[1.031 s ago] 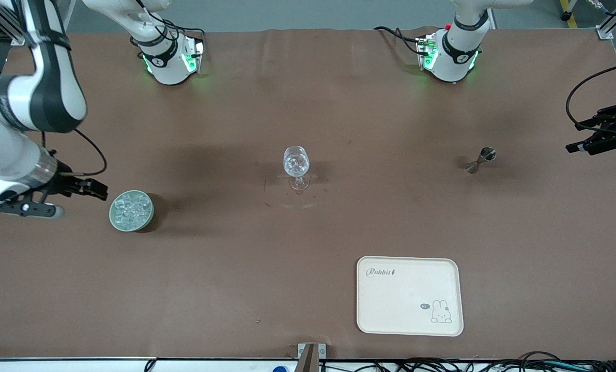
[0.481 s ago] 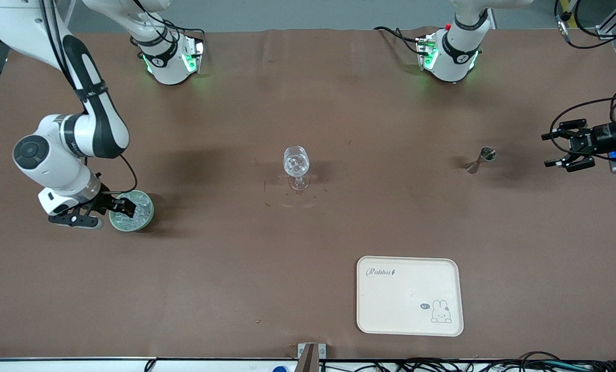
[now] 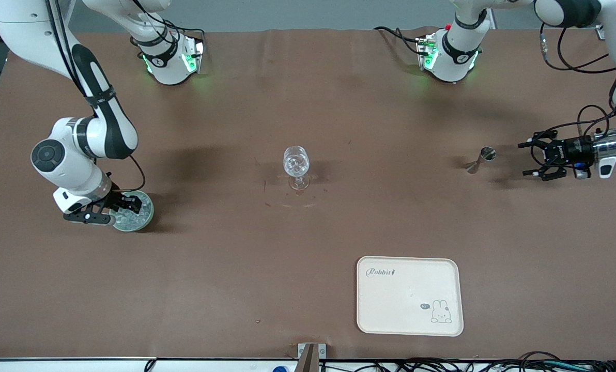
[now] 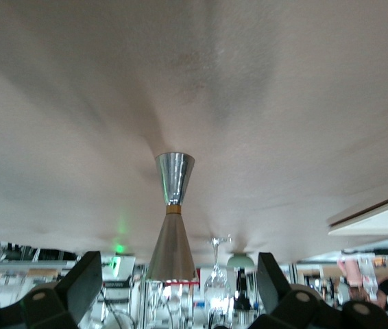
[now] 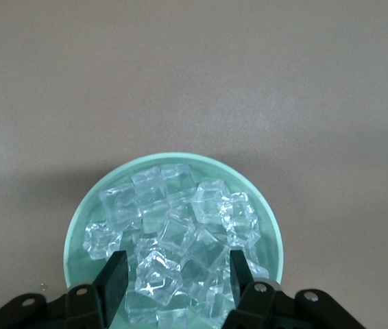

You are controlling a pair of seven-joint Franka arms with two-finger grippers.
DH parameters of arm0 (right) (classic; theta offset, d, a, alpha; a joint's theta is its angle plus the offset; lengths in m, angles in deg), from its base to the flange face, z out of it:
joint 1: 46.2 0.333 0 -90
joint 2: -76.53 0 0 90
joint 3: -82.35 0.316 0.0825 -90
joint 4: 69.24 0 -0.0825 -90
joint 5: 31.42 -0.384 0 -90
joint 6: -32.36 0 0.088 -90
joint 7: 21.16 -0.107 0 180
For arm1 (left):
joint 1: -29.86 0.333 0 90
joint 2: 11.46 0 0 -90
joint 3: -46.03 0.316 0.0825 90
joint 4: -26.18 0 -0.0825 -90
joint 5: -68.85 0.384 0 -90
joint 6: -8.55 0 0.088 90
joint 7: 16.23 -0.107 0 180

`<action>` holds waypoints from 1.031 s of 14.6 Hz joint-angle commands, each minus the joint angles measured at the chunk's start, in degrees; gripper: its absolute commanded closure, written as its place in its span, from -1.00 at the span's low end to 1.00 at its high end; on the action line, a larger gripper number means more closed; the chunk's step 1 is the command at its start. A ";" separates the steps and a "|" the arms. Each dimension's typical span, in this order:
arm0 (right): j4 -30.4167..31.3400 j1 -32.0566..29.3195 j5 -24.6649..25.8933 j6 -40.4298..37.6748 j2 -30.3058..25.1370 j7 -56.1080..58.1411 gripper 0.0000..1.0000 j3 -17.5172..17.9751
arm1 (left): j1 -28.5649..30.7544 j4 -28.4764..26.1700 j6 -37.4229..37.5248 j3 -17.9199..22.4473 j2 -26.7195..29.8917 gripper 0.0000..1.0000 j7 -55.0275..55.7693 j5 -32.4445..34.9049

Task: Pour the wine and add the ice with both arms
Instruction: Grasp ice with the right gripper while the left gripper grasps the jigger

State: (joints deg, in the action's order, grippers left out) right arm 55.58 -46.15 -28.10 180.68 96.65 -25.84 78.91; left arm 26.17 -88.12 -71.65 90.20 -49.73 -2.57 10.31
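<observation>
A green bowl (image 3: 145, 212) heaped with clear ice (image 3: 132, 218) stands toward the right arm's end of the table. My right gripper (image 3: 124, 205) is open, fingers above the bowl; in the right wrist view (image 5: 177, 277) they straddle several ice cubes (image 5: 160, 271) inside the bowl's rim (image 5: 273, 236). A stemmed glass (image 3: 296, 164) stands at the table's middle. A steel jigger (image 3: 481, 159) stands toward the left arm's end. My left gripper (image 3: 524, 160) is open, level with the jigger and apart from it; the left wrist view (image 4: 178, 288) shows the jigger (image 4: 172, 219) between the spread fingers, farther off.
A cream tray (image 3: 410, 295) with a rabbit print lies nearer the front camera than the glass and the jigger. The two arm bases (image 3: 171, 57) stand along the table's edge farthest from the camera. The glass (image 4: 216, 288) and the bowl (image 4: 240, 260) show small in the left wrist view.
My right gripper has come from beside the bowl to over it and down toward the ice. My left gripper has moved in from the table's end toward the jigger.
</observation>
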 commanded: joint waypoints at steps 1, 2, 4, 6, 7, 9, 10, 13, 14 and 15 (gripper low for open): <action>1.03 0.83 0.46 0.22 -0.16 -0.15 -0.30 -0.08 | -0.09 -2.49 2.15 0.66 -2.16 -1.00 -4.42 -4.02; 1.03 0.92 0.46 0.13 -0.16 -0.33 -0.29 0.01 | -0.44 -4.51 2.15 0.57 -2.94 -1.00 -6.43 -6.48; 1.03 1.27 0.46 -0.48 -0.07 -0.68 -0.27 0.01 | -0.88 -7.33 2.15 0.13 -5.23 -1.00 -8.99 -9.82; 1.03 1.27 0.46 -0.58 0.10 -0.68 -0.22 0.10 | -0.97 -9.79 2.15 -1.36 -6.64 -1.00 -12.07 -12.64; 1.03 1.27 0.37 -0.49 0.62 -0.68 -0.20 0.10 | -0.97 -10.76 2.06 -1.54 -6.99 -1.00 -12.34 -13.78; 1.03 1.27 0.37 -0.49 0.89 -0.68 -0.16 0.10 | -0.80 -12.43 2.06 -2.68 -7.08 -0.96 -12.61 -14.85; 1.03 1.27 0.37 -0.49 0.89 -0.68 -0.13 0.10 | -0.62 -13.13 2.06 -3.12 -7.00 -0.92 -12.69 -15.11; 0.86 1.44 0.37 -0.49 1.24 -0.68 -0.05 0.10 | -0.53 -14.46 2.23 -3.47 -7.00 -0.87 -13.66 -16.43; 0.86 1.53 0.37 -0.49 1.24 -0.68 0.06 0.10 | -0.62 -14.72 2.24 -3.56 -7.00 -0.84 -13.75 -16.69; 0.86 1.45 0.37 -0.49 1.24 -0.68 0.12 0.10 | -0.71 -14.81 2.24 -3.82 -7.00 -0.81 -13.66 -17.83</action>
State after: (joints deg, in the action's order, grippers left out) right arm 56.00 -44.84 -28.10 179.88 98.00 -25.89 78.99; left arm 25.68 -100.66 -69.73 87.54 -56.44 -14.50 -4.86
